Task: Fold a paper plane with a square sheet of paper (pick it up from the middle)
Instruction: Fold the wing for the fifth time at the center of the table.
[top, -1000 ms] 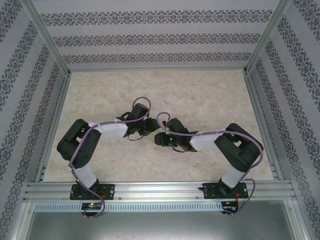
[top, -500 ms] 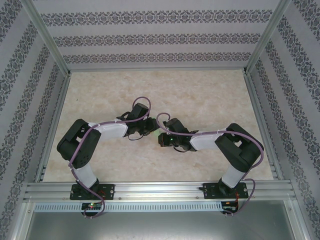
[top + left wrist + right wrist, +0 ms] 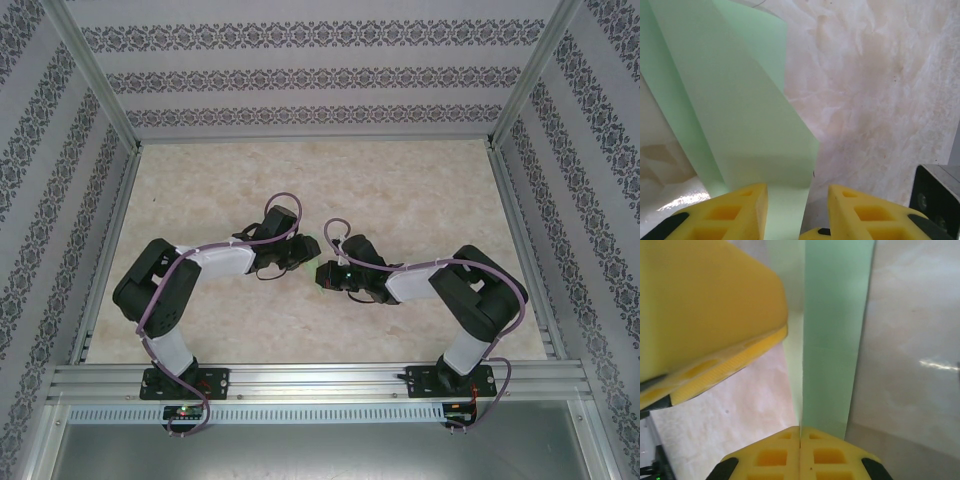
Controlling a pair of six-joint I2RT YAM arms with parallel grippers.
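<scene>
From my station I see the two arms bent inward so that their tips meet over the middle of the marbled table (image 3: 880, 100), a little nearer its near edge than its far one. The folded green paper (image 3: 740, 100) sits there between them, lifted off the surface and standing on edge rather than lying flat.

My right gripper (image 3: 800, 432) is clenched: its yellow pads are pressed together with no gap, and the paper's edge rises straight out of the seam between them, so it is pinching the paper.

My left gripper (image 3: 797, 190) is released. Its pads stand apart with a strip of the paper running between them. The strip lies against the left pad, and bare table shows between the strip and the right pad.

Through the right wrist camera, one left finger (image 3: 705, 315) looms just beside the paper, on its left.
</scene>
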